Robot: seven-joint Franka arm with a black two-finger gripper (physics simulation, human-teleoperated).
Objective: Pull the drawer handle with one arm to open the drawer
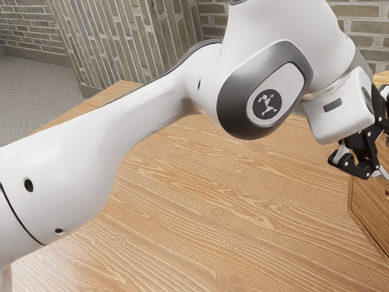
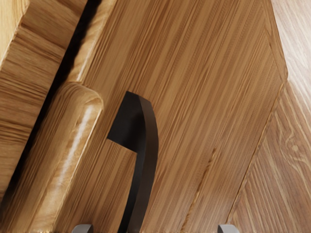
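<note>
Logging gripper (image 1: 357, 159): black two-finger hand at the exterior view's right edge, on the end of my white arm (image 1: 182, 121), just beside the wooden cabinet (image 1: 372, 210)
Fingertips (image 2: 82, 228): two grey tips show in the wrist view, standing wide apart; I read the jaws as parted and clamped on nothing
Drawer handle (image 2: 138, 145): black curved bar, directly under my hand; its lower run passes between the two tips, nearer one of them, and I see no contact with either
Drawer front (image 2: 204, 97): fine-grained wood panel with bevelled edges, carrying the handle
Rounded moulding (image 2: 63, 160): glossy wooden rail just beside the handle
Dark gap (image 2: 73, 48): narrow shadowed slot along the moulding and the next wooden panel; I cannot tell whether the drawer sits flush or pulled out
Cabinet position: only a corner shows in the exterior view, standing on the table (image 1: 213, 201), just below the gripper
Table: light wood with a bold grain
Arm path: enters at the exterior view's left and reaches to its right
Backdrop: brick wall (image 1: 36, 24) behind the table
</note>
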